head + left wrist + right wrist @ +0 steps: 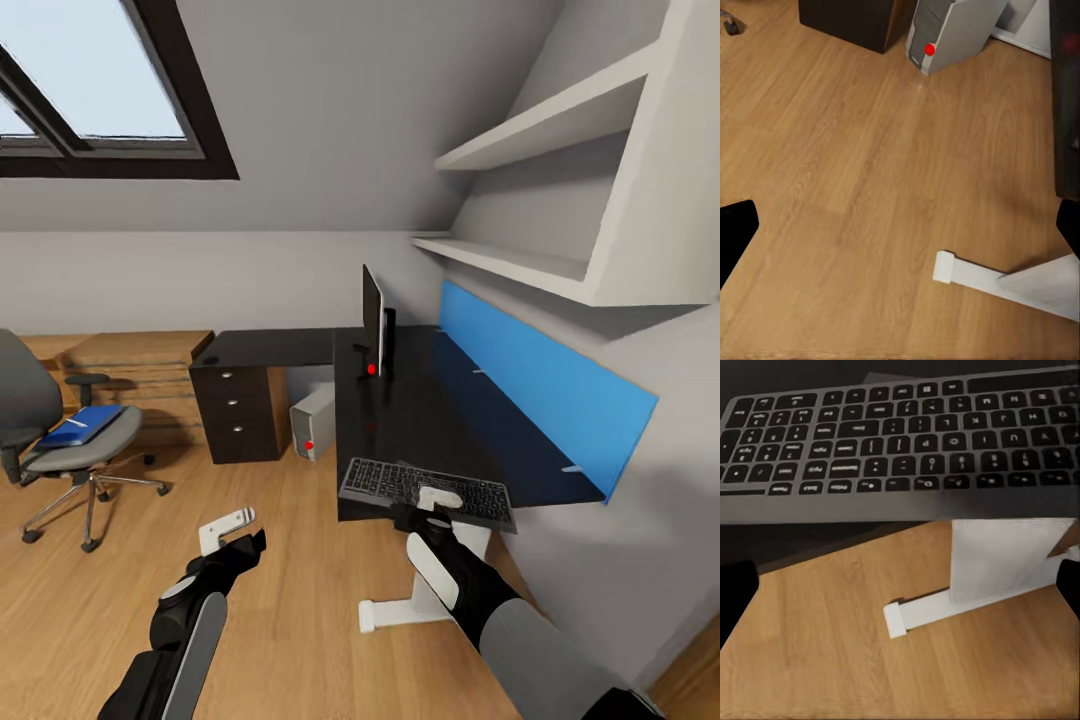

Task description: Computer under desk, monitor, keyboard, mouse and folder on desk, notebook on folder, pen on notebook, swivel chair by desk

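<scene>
Right end effector (437,497) at the near edge of the table (420,420), poised over the keyboard (428,489); white fingers seen against the keys, but whether closed on the rim or merely above it cannot be told. In the right wrist view, keyboard (900,442) close ahead, its near rim jutting past the table edge, with wooden floor (832,645) and the white leg (1005,562) below. Left end effector (226,529) hanging low over the floor, fingers spread apart, holding nothing; in its wrist view the computer (945,34) standing beside the drawer unit.

Further out: monitor (374,322) upright on the table, edge-on, well apart from the keyboard. Computer (313,424) under the table, between drawer unit (238,412) and the table's long wing. Swivel chair (60,440) well apart at the left, folder (82,424) lying on its seat with a thin white streak on top, perhaps the pen. Mouse and notebook not made out.

Step in hand, by judgement: placing the keyboard next to the monitor. Next move calls for a firm hold on the rim, then sliding or lifting it deeper onto the table toward the monitor stand, without dropping the overhanging edge.
</scene>
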Controlling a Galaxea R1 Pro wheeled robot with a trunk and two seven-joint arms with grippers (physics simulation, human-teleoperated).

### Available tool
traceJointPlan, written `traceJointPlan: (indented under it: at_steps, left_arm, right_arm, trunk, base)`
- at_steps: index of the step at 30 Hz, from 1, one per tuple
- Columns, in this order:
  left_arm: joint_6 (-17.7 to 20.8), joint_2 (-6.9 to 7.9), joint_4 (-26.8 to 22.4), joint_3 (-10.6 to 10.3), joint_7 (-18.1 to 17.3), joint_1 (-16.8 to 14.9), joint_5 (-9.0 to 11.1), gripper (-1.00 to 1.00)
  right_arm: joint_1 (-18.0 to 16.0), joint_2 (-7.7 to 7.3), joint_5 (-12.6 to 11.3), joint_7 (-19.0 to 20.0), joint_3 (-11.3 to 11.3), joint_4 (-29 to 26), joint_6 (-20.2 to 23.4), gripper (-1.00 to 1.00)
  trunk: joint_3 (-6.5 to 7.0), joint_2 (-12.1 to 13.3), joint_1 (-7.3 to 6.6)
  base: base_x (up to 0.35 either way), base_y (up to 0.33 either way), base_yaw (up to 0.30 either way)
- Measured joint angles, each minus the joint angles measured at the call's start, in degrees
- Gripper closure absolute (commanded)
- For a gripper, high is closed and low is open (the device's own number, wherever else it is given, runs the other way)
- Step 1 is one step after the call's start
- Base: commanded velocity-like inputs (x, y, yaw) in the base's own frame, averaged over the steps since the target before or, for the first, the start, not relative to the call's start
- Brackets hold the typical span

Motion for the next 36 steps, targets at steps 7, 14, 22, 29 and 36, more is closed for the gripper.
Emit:
traceJointPlan:
  at_steps: [7, 14, 22, 29, 36]
  left_arm:
    - [0.0, 0.01, 0.0, 0.0, 0.0, 0.0, 0.0, -1.00]
    - [0.0, 0.14, -0.1, 0.0, 0.0, 0.0, 0.0, -1.00]
    - [-0.1, 0.49, -1.7, 0.4, 0.0, 0.0, 0.0, -1.00]
    - [-0.1, 0.94, -2.0, 0.4, 0.0, 0.0, 0.1, -1.00]
    - [-0.1, 1.03, -2.1, 0.4, 0.0, 0.0, 0.1, -1.00]
  right_arm:
    - [0.0, 0.00, 0.0, 0.2, 0.0, 0.0, 0.0, -1.00]
    - [0.0, 0.00, -0.2, 0.4, -0.2, 2.2, 0.4, -1.00]
    - [-0.6, -0.07, -0.2, 0.4, -0.3, 6.3, 0.7, -1.00]
    - [-4.3, -0.24, -2.1, 0.6, -0.5, 13.6, 1.8, -1.00]
    - [-6.1, -1.64, -5.4, 1.7, -0.5, 16.2, 2.1, -1.00]
  trunk:
    - [0.00, 0.0, -0.03]
    - [0.00, 0.0, -0.03]
    - [0.00, 0.0, -0.03]
    - [0.00, 0.0, -0.03]
    - [0.00, 0.0, -0.03]
  base:
    - [-0.088, -0.306, 0.000]
    - [-0.012, -0.268, 0.000]
    - [-0.001, -0.038, 0.000]
    - [0.000, -0.003, 0.000]
    - [0.000, 0.000, 0.000]
